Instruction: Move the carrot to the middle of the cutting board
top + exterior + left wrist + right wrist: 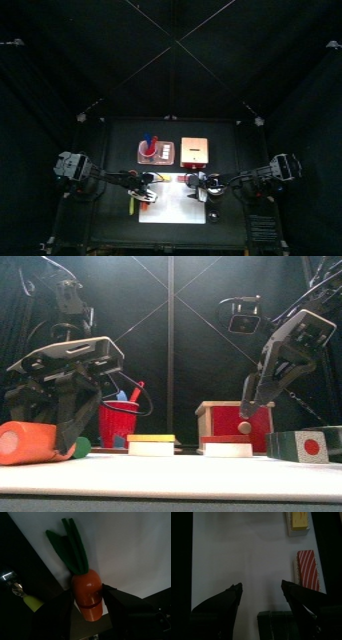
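I counted one carrot point(87, 594) on one board point(127, 552), left claw point(87, 607) straddling it, jaws apart; right claw point(262, 594) gaped empty.

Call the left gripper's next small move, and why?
Probably close the left gripper on the carrot. Its jaws straddle the orange body without clearly pinching it, and the carrot lies at the edge of the white cutting board, not its middle. The right gripper hangs open.
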